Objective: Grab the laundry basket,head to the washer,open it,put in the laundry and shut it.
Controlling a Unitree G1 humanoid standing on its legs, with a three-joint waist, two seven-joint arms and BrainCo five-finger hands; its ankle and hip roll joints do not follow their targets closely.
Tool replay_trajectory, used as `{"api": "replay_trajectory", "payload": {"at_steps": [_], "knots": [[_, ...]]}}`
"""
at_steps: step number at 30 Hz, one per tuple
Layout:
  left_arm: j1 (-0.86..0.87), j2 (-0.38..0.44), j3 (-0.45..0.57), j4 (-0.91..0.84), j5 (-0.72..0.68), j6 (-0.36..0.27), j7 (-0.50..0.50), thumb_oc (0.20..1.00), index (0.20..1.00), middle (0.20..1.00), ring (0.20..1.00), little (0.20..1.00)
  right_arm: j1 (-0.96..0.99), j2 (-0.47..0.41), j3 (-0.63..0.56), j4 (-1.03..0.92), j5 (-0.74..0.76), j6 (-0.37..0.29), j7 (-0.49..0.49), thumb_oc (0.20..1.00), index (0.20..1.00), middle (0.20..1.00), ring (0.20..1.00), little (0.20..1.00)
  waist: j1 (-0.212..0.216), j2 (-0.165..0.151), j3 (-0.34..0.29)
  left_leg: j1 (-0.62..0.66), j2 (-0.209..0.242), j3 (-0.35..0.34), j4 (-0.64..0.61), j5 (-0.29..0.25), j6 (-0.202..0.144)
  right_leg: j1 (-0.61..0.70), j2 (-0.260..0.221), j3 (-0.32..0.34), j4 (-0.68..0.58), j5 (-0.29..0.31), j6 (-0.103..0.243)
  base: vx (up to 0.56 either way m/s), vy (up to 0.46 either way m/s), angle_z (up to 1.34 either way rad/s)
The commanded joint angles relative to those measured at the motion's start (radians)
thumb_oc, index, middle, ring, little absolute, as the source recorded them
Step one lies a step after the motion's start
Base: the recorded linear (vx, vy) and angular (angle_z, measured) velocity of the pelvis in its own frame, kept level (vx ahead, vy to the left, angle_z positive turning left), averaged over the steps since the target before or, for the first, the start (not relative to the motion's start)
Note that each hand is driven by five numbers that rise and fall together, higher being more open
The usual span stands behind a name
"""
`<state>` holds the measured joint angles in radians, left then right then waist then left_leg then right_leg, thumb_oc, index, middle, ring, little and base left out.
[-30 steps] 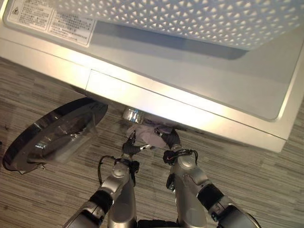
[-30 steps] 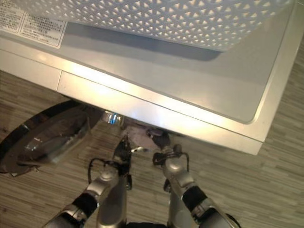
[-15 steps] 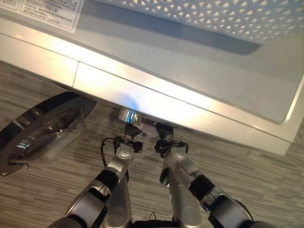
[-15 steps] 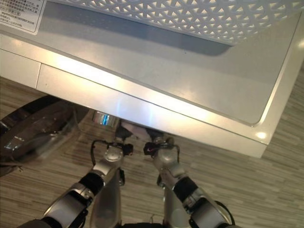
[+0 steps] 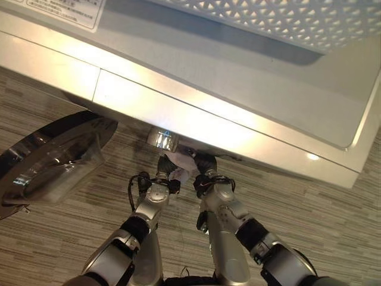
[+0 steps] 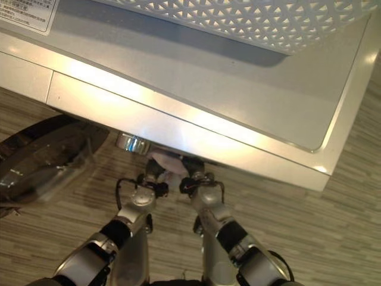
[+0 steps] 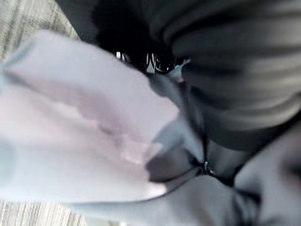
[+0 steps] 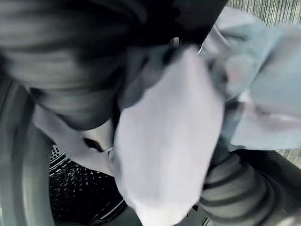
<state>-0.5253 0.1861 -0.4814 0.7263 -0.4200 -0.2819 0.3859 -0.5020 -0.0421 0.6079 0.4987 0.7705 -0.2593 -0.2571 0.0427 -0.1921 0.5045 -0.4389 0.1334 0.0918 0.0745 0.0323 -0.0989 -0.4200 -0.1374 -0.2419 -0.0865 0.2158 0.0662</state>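
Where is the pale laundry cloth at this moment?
The pale cloth is between the left hand and right hand, just under the washer's front edge, right of the open door.

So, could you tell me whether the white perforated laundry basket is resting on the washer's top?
Touching: in the left eye view the white perforated basket sits on the silver washer's top, its shadow meeting its base.

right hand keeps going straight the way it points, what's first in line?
Most likely the washer's open mouth: the right hand points under the washer front, pale laundry bunched ahead of it, the perforated drum showing just past. Depth is unclear; the grey door seal could come first.
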Motion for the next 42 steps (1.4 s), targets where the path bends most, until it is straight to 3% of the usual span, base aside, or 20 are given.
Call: {"api": "replay_trajectory", "payload": {"at_steps": [1, 6, 9, 10, 11, 13, 16, 21, 26, 29, 32, 35, 38, 42], "knots": [[-0.106, -0.056, 0.05, 0.025, -0.042, -0.042, 0.045, 0.2, 0.2, 0.2, 0.2, 0.2, -0.011, 0.032, 0.004, -0.081, -0.048, -0.072, 0.027, 1.0, 1.0, 1.0, 1.0, 1.0, 0.01, -0.029, 0.015, -0.028, -0.01, -0.036, 0.023, -0.019, 0.044, 0.048, -0.048, -0.048, 0.029, -0.075, 0.068, 0.0, -0.021, 0.04], [-0.132, -0.03, 0.089, 0.006, -0.037, -0.072, 0.066, 0.2, 0.2, 0.2, 0.2, 0.2, 0.095, -0.003, -0.019, -0.084, 0.002, -0.09, 0.096, 1.0, 1.0, 1.0, 1.0, 1.0, -0.009, -0.059, 0.015, -0.032, -0.003, -0.036, 0.028, -0.024, 0.044, 0.044, -0.043, -0.049, 0.032, -0.071, 0.073, 0.0, -0.004, 0.02], [-0.144, -0.014, 0.114, 0.014, -0.035, -0.08, 0.061, 0.2, 0.2, 0.2, 0.2, 0.2, 0.18, -0.004, -0.048, -0.081, 0.212, -0.09, 0.241, 1.0, 1.0, 1.0, 1.0, 1.0, -0.021, -0.073, 0.015, -0.029, 0.001, -0.033, 0.028, -0.027, 0.044, 0.047, -0.039, -0.049, 0.031, -0.068, 0.075, 0.02, -0.006, -0.01], [-0.157, -0.007, 0.133, 0.03, -0.047, -0.082, 0.053, 0.2, 0.2, 0.2, 0.2, 0.2, 0.224, -0.001, -0.054, -0.057, 0.321, -0.079, 0.315, 1.0, 1.0, 1.0, 1.0, 1.0, -0.023, -0.074, 0.015, -0.011, 0.014, -0.038, 0.029, -0.051, 0.035, 0.062, -0.025, -0.044, 0.031, -0.079, 0.082, 0.06, -0.017, -0.05], [-0.157, -0.007, 0.134, 0.031, -0.047, -0.082, 0.053, 0.2, 0.2, 0.2, 0.2, 0.2, 0.223, -0.001, -0.054, -0.056, 0.322, -0.079, 0.317, 1.0, 1.0, 1.0, 1.0, 1.0, -0.024, -0.074, 0.015, -0.011, 0.014, -0.038, 0.029, -0.051, 0.035, 0.062, -0.025, -0.044, 0.031, -0.079, 0.082, 0.07, -0.015, -0.08], [-0.181, 0.012, 0.159, 0.051, -0.074, -0.085, 0.035, 0.2, 0.2, 0.2, 0.2, 0.2, 0.296, -0.023, -0.068, -0.036, 0.455, -0.035, 0.422, 1.0, 1.0, 1.0, 1.0, 1.0, -0.039, -0.083, 0.015, -0.008, 0.015, -0.037, 0.029, -0.051, 0.034, 0.063, -0.022, -0.041, 0.031, -0.078, 0.084, 0.0, 0.013, -0.09], [-0.194, 0.039, 0.189, 0.071, -0.103, -0.088, 0.015, 0.2, 0.2, 0.2, 0.2, 0.2, 0.369, -0.069, -0.088, -0.005, 0.495, 0.006, 0.477, 1.0, 1.0, 1.0, 1.0, 1.0, -0.055, -0.097, 0.015, -0.002, 0.015, -0.035, 0.03, -0.053, 0.032, 0.065, -0.019, -0.04, 0.032, -0.077, 0.087, 0.0, 0.004, -0.03], [-0.257, 0.07, 0.265, 0.178, -0.206, -0.098, -0.009, 0.2, 0.2, 0.2, 0.2, 0.2, 0.457, -0.119, -0.171, 0.178, 0.45, 0.053, 0.467, 1.0, 1.0, 1.0, 1.0, 1.0, -0.094, -0.125, 0.014, 0.003, 0.019, -0.036, 0.036, -0.061, 0.029, 0.069, -0.01, -0.035, 0.035, -0.079, 0.093, 0.0, -0.001, -0.01], [-0.358, 0.13, 0.335, 0.283, -0.284, -0.111, -0.004, 0.2, 0.2, 0.2, 0.2, 0.2, 0.46, -0.141, -0.304, 0.345, 0.412, 0.038, 0.419, 1.0, 1.0, 1.0, 1.0, 1.0, -0.133, -0.147, 0.008, -0.007, 0.023, -0.037, 0.043, -0.069, 0.029, 0.055, 0.0, -0.024, 0.038, -0.081, 0.099, 0.0, 0.0, 0.0], [-0.478, 0.208, 0.376, 0.366, -0.345, -0.115, 0.005, 0.2, 0.2, 0.2, 0.2, 0.2, 0.443, -0.165, -0.364, 0.469, 0.332, 0.017, 0.359, 1.0, 1.0, 1.0, 1.0, 1.0, -0.164, -0.156, -0.003, -0.023, 0.029, -0.039, 0.05, -0.074, 0.028, 0.039, 0.006, -0.016, 0.042, -0.083, 0.102, 0.01, -0.008, -0.03], [-0.583, 0.264, 0.37, 0.408, -0.381, -0.111, 0.001, 0.2, 0.2, 0.2, 0.2, 0.2, 0.421, -0.182, -0.384, 0.528, 0.282, 0.014, 0.322, 1.0, 1.0, 1.0, 1.0, 1.0, -0.187, -0.16, -0.007, -0.046, 0.032, -0.042, 0.057, -0.073, 0.026, 0.019, 0.009, -0.012, 0.051, -0.085, 0.103, 0.01, -0.027, -0.08], [-0.852, 0.414, 0.327, 0.496, -0.464, -0.076, -0.028, 0.2, 0.2, 0.2, 0.2, 0.2, 0.407, -0.205, -0.379, 0.534, 0.257, 0.021, 0.316, 1.0, 1.0, 1.0, 1.0, 1.0, -0.244, -0.154, -0.034, -0.091, 0.045, -0.045, 0.071, -0.073, 0.022, -0.034, 0.02, 0.003, 0.069, -0.087, 0.107, 0.02, -0.014, -0.03], [-0.959, 0.451, 0.282, 0.495, -0.512, -0.073, -0.04, 0.2, 0.2, 0.2, 0.2, 0.2, 0.4, -0.213, -0.372, 0.516, 0.26, 0.022, 0.318, 1.0, 1.0, 1.0, 1.0, 1.0, -0.259, -0.146, -0.042, -0.115, 0.049, -0.048, 0.086, -0.077, 0.021, -0.055, 0.023, 0.007, 0.078, -0.087, 0.106, 0.02, -0.003, -0.02], [-1.097, 0.422, 0.223, 0.479, -0.593, -0.054, -0.053, 0.2, 0.2, 0.2, 0.2, 0.2, 0.398, -0.235, -0.373, 0.523, 0.251, 0.045, 0.315, 1.0, 1.0, 1.0, 1.0, 1.0, -0.269, -0.115, -0.055, -0.138, 0.042, -0.055, 0.096, -0.079, 0.025, -0.075, 0.022, 0.005, 0.085, -0.088, 0.107, 0.02, 0.001, 0.03]]}}
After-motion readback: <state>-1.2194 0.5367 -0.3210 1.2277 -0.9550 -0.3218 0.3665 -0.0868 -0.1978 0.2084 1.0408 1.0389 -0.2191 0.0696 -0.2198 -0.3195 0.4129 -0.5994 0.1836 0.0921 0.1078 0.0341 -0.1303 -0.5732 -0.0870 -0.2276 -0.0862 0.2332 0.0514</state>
